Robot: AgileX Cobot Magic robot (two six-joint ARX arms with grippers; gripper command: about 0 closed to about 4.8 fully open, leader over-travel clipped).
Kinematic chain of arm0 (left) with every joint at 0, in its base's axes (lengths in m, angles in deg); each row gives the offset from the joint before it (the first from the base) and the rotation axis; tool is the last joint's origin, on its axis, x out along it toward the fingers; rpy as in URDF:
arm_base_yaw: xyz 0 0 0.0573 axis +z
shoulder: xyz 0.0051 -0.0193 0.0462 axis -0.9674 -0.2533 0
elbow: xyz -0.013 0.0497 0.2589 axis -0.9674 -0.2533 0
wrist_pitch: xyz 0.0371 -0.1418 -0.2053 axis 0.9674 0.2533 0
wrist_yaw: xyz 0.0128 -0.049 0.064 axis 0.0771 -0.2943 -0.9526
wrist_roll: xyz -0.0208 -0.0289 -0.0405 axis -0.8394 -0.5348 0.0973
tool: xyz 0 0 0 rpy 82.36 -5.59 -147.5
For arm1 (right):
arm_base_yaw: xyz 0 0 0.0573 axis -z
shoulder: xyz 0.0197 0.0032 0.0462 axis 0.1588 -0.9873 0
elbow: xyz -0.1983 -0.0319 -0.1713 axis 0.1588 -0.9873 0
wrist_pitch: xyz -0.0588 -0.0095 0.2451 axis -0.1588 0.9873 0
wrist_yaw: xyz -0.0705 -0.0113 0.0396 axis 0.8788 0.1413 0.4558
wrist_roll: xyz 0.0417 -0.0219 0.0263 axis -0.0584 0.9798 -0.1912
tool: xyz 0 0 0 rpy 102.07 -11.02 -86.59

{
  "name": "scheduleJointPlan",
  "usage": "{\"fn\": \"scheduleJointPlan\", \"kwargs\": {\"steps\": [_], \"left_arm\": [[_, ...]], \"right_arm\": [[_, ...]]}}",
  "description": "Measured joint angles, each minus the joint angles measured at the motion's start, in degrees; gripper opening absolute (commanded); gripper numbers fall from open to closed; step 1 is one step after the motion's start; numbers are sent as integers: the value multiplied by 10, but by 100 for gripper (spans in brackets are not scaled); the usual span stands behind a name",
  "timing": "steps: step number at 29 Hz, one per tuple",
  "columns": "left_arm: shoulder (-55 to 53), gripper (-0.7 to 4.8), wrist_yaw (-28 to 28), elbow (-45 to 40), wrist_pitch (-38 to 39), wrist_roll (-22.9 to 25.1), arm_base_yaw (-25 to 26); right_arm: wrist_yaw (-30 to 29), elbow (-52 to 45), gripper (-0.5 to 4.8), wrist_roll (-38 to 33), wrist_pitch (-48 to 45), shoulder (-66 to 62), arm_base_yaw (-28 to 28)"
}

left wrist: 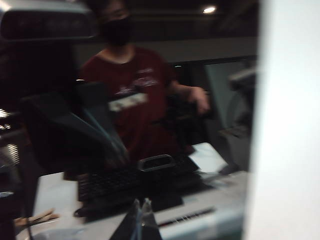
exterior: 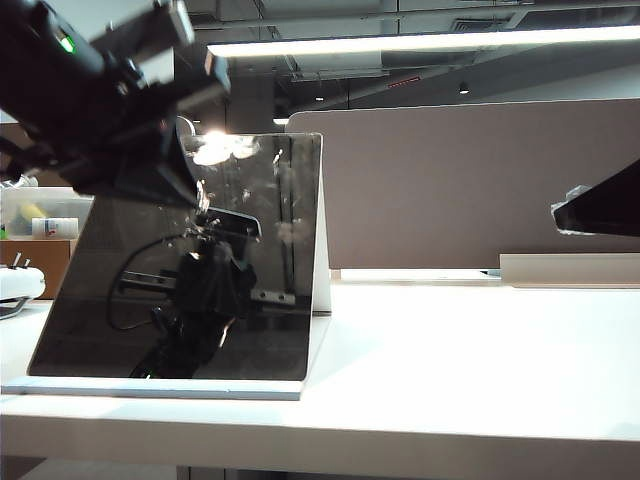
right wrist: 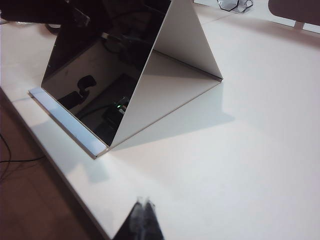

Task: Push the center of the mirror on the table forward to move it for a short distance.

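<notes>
Dark glass of the mirror tilted back near the table front edge. Left gripper pinched closed, close before the pane, likely for pushing. Right gripper closed too, hovering aside, clear.

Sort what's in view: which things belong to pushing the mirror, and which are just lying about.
Job:
mirror
table
left claw, shut, close to the mirror's face
right claw, shut, above the table beside the mirror

Lying about:
brown partition
clear storage box
white object
</notes>
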Motion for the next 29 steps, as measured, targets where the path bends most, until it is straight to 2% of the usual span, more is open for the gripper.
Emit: {"fn": "scheduleJointPlan", "kwargs": {"steps": [2, 9, 13, 16, 21, 25, 29], "left_arm": [[-33, -5, -18, 15, -9, -14, 0], [-62, -5, -46, 18, -19, -21, 3], [-119, -5, -45, 24, -90, -18, 13], [-158, -5, -44, 40, -99, -18, 20], [-254, -5, -37, 132, -109, 3, 64], [-333, -5, 6, 232, -105, 20, 109], [-413, -5, 31, 338, -98, 62, 112]], "right_arm": [[0, 0, -5, 0, 0, 0, 1], [0, 0, -5, 0, 0, 0, 1], [0, 0, -5, 0, 0, 0, 1], [0, 0, -5, 0, 0, 0, 2], [0, 0, -5, 0, 2, -12, 47], [-1, 0, -5, 0, 3, -18, 88], [-1, 0, -5, 0, 5, -27, 136]]}}
